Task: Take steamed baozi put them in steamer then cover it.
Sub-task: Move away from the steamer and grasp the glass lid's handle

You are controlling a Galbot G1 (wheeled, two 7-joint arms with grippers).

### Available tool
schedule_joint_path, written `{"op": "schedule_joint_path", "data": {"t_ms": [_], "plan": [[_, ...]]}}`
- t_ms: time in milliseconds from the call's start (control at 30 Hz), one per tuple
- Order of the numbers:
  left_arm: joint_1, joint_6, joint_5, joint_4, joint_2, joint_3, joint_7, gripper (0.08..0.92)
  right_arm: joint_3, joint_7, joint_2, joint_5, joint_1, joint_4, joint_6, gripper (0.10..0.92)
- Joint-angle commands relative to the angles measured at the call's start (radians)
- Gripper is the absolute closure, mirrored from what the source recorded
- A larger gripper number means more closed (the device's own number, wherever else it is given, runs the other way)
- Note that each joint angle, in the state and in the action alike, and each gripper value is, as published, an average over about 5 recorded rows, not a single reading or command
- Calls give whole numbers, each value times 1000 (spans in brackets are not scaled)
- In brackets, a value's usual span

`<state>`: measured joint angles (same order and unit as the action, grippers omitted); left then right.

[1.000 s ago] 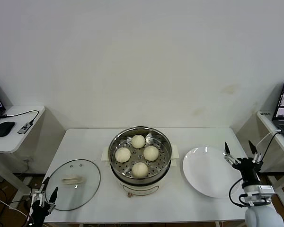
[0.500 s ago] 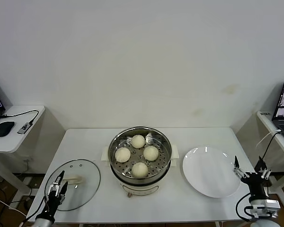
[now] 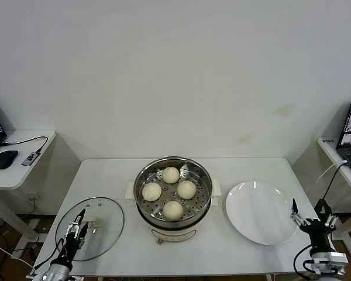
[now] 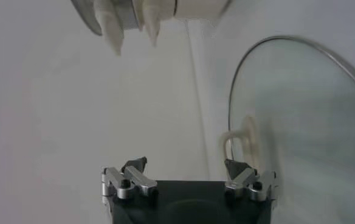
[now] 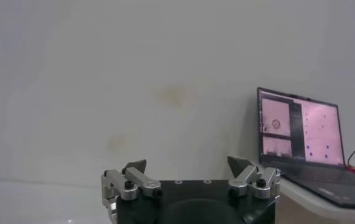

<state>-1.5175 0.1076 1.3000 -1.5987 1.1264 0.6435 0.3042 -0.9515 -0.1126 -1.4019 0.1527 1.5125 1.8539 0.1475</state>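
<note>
Left gripper (image 3: 76,229) open, empty, over the lid (image 3: 90,227) at the bench's front-left corner, handle (image 3: 94,222) just ahead (nearer arm). Four buns (image 3: 170,192) in the steamer (image 3: 173,197), centre. Right gripper (image 3: 313,218) open, empty, front-right corner.

A: Lighting even, bright, diffuse; shadows under the steamer (image 3: 173,196) soft.
B: Glare on the plate (image 3: 259,212) rim near the worktop's right edge. Left wrist view soft; glass lid (image 4: 305,128) blurred.

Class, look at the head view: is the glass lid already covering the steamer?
No, the glass lid lies flat on the table beside the open steamer.
</note>
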Motion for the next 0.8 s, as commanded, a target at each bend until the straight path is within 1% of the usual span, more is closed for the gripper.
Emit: {"op": "schedule_joint_path", "data": {"t_ms": [33,400,800], "plan": [[50,-9,4,51,-14,-25,-12,177,-5,-2,-6,-4,8,1,1,203],[116,-21,-29,88,-42,-35,-37,177,15,-16,-23,-38,21,-6,8,203],[153,-19,-51,125,-39,-49,-44,177,28,-20,-27,-55,23,-11,10,203]]}}
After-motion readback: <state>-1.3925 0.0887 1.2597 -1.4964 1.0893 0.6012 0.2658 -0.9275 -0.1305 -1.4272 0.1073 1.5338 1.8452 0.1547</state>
